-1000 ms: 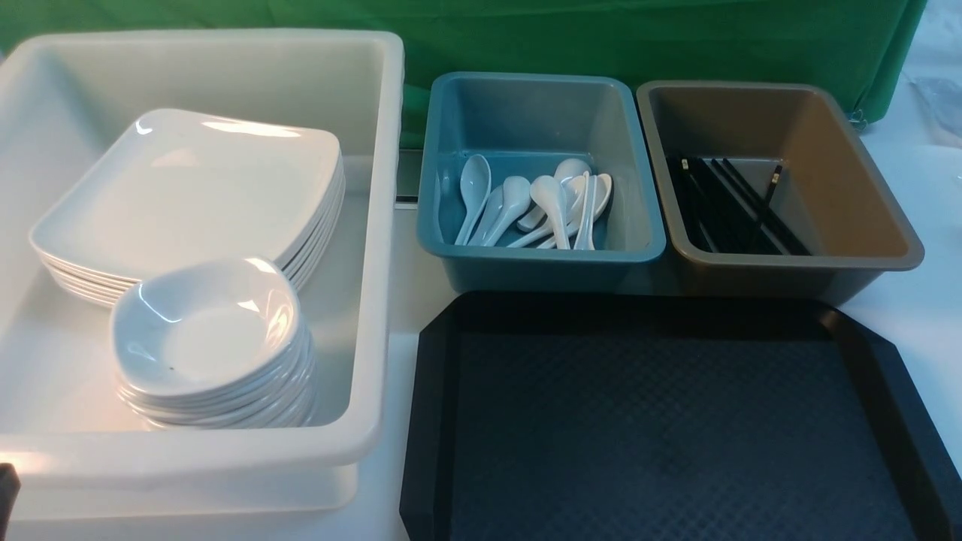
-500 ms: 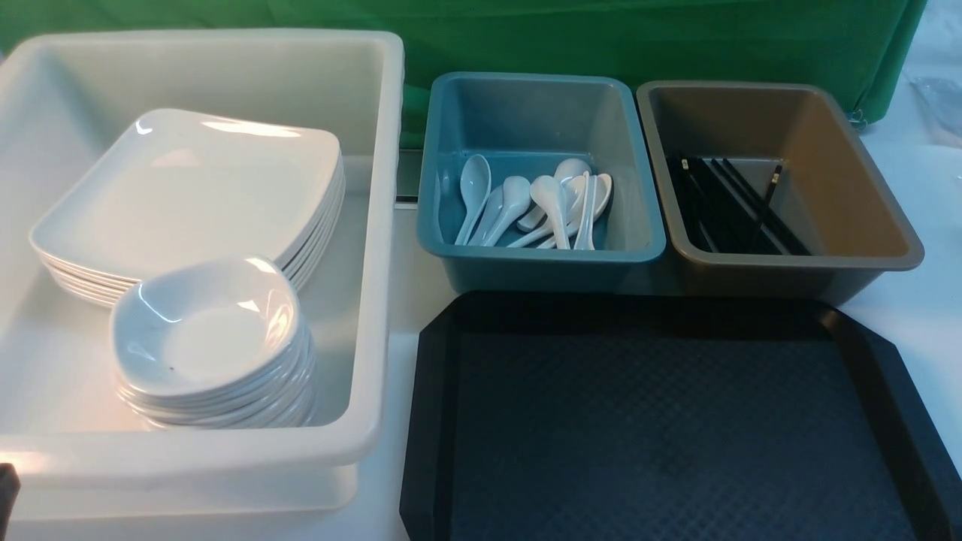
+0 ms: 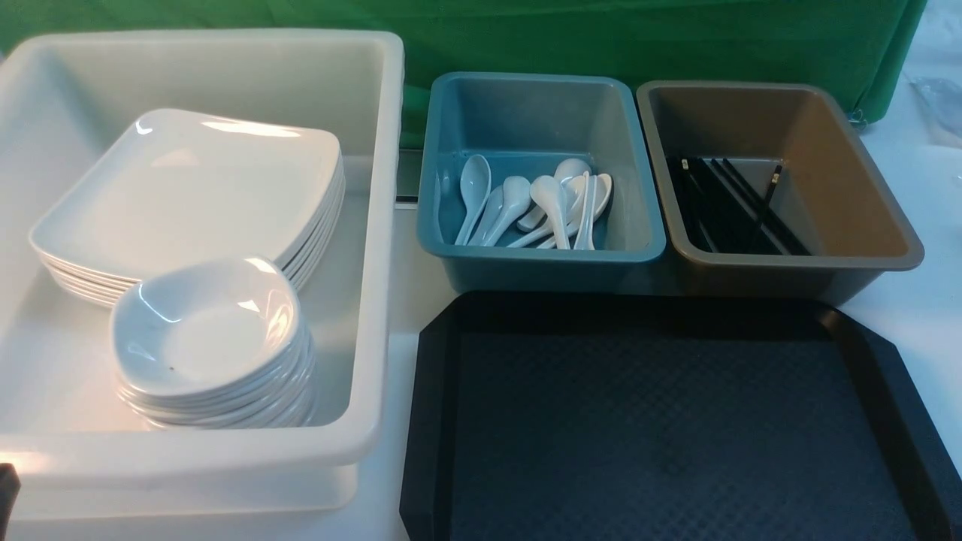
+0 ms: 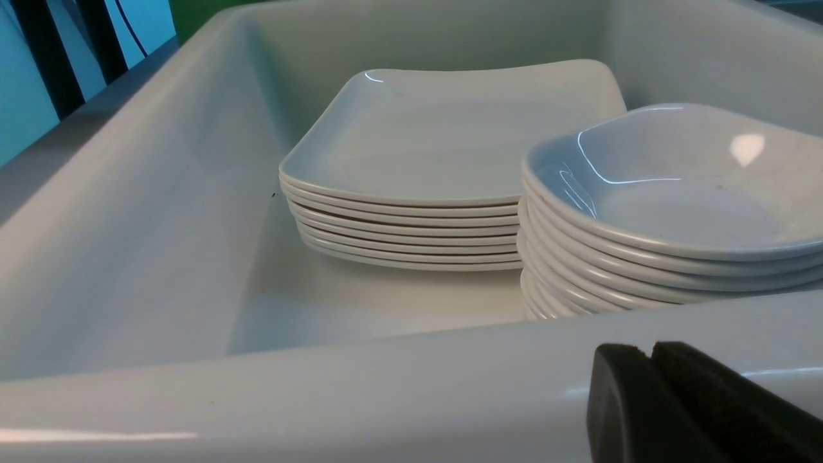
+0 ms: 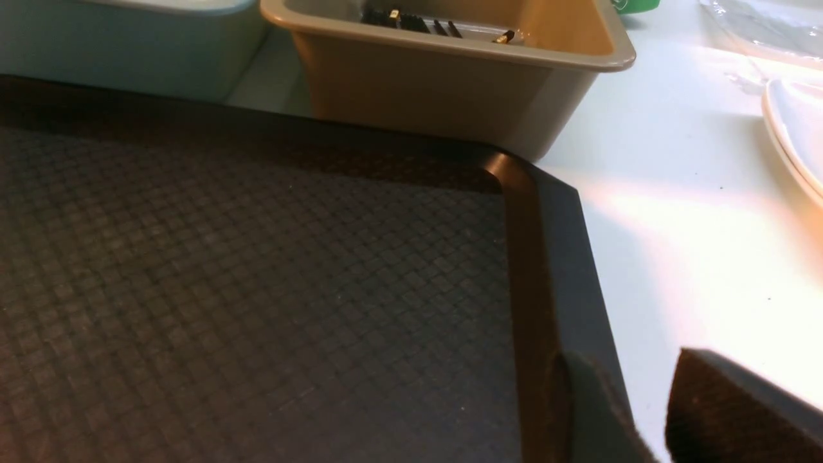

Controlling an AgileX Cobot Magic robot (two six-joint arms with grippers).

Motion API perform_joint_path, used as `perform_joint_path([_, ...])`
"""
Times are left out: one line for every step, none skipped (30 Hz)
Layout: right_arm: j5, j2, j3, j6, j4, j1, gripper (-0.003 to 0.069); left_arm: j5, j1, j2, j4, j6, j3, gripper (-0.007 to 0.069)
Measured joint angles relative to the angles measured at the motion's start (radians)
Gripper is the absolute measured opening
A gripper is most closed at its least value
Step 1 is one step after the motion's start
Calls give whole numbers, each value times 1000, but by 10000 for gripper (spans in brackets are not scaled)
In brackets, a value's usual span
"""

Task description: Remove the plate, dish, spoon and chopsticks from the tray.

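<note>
The black tray [image 3: 661, 436] lies at the front right with nothing on it; it also shows in the right wrist view [image 5: 257, 276]. Several large white plates [image 3: 188, 188] are stacked in the white tub [image 3: 376, 225], with a stack of small white dishes [image 3: 207, 327] in front of them. Several white spoons [image 3: 552, 199] lie in the blue tub [image 3: 541, 259]. Black chopsticks [image 3: 733, 203] lie in the brown tub [image 3: 789, 263]. My left gripper [image 4: 649, 350] is shut and empty, just outside the white tub's near wall [image 4: 321, 392]. My right gripper [image 5: 633, 366] is open and empty over the tray's right rim.
The white tub fills the left half of the table. The blue and brown tubs stand side by side right behind the tray. A white curved rim [image 5: 794, 135] lies on the white table [image 5: 694, 244] to the right of the tray. A green cloth [image 3: 601, 37] hangs behind.
</note>
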Motion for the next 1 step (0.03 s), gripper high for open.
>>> perform_joint_path([0, 0, 0, 0, 0, 0, 237, 0, 0, 0, 0, 0, 0, 17])
